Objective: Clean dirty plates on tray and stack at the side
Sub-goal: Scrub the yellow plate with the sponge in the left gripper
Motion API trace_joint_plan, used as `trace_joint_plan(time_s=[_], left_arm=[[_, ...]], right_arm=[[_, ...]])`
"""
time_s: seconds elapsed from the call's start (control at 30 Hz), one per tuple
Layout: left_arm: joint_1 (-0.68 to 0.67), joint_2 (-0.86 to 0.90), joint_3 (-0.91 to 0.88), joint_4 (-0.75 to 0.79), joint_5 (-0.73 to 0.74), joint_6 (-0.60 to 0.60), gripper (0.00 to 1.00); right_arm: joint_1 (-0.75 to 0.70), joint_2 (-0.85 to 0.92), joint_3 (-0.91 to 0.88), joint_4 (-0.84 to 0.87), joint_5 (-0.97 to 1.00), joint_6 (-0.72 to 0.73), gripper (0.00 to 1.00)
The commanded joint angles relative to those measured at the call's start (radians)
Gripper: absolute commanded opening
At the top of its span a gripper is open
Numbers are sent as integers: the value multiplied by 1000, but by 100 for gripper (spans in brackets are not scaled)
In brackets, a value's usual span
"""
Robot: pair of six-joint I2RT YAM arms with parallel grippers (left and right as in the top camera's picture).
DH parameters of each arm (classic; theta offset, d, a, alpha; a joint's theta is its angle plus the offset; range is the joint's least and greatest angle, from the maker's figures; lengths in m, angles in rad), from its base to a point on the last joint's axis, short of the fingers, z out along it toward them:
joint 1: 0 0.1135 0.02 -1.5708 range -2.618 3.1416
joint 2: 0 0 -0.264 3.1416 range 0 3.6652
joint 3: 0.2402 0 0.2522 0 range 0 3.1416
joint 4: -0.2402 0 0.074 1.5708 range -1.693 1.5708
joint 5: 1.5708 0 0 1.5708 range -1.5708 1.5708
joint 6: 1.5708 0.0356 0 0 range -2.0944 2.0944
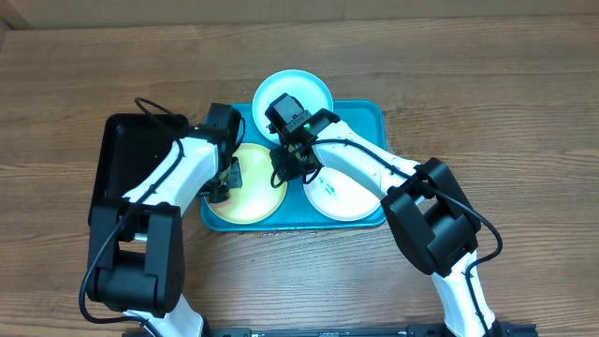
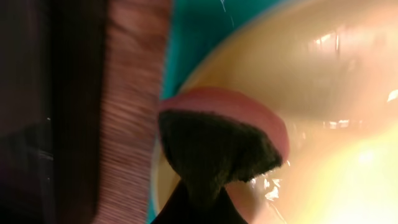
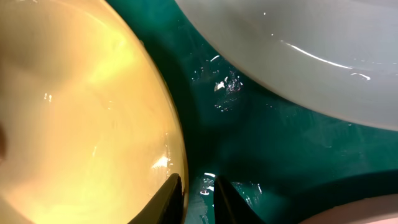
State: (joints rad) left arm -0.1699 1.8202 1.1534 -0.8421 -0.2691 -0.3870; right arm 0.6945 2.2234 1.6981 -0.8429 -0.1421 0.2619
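Robot at the wash-up: my left gripper (image 2: 198, 202) is clamped on the lower end of a pink foam sponge with a dark green scouring face (image 2: 217, 146), fingers pressed hard together on it. It holds the sponge over the left rim of the round yellow-green plastic plate (image 1: 251, 195); whether the sponge touches the plate I cannot tell from here. My right gripper (image 3: 198, 190) works the opposite side of that plate, its fingers drawn almost together and pinching the right rim, one finger on the plate side and the other over the tray floor. The yellow-green plate lies in the left part of the large teal-blue rectangular plastic tray (image 1: 370, 122), whose floor shows small wet glints between the plates. Just beside it, in the tray's right part, lies the round white plastic plate (image 1: 348, 198), with a strip of teal showing between the two. Farther off, the round pale blue plastic plate (image 1: 316, 94) sits at the tray's far side, overlapping the far rim and reaching out over the brown wooden table (image 1: 487, 94), partly hidden by my right wrist. To the left, close beside the teal tray and under my left arm, stands a smaller black plastic tray (image 1: 122, 150).
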Motion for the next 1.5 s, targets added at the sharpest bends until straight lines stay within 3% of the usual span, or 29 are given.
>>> trace_joint_plan(time_s=[0.0,0.27,0.5,0.63,0.8,0.93,1.17,1.33,1.47], left_arm=[[7,10,82,-5,-37,-27,4],[6,13,76,19,358,-24,4],[9,17,-42,106,372,-24,4],[9,18,-102,158,304,-25,4],[9,18,-119,121,-7,-26,4],[9,18,-119,74,-170,-25,4],[9,17,-100,55,-234,-26,4],[9,16,-2,8,-83,-35,4],[9,16,43,48,264,36,4]], right_arm=[[-5,6,23,0,10,0,19],[-5,6,23,2,10,0,19],[-5,6,23,5,10,0,19],[-5,7,23,4,10,0,19],[-5,7,23,3,10,0,19],[-5,6,23,0,10,-3,18],[-5,6,23,-6,10,-3,17],[-5,6,23,-18,10,-3,17],[-5,7,23,-15,10,-3,17]])
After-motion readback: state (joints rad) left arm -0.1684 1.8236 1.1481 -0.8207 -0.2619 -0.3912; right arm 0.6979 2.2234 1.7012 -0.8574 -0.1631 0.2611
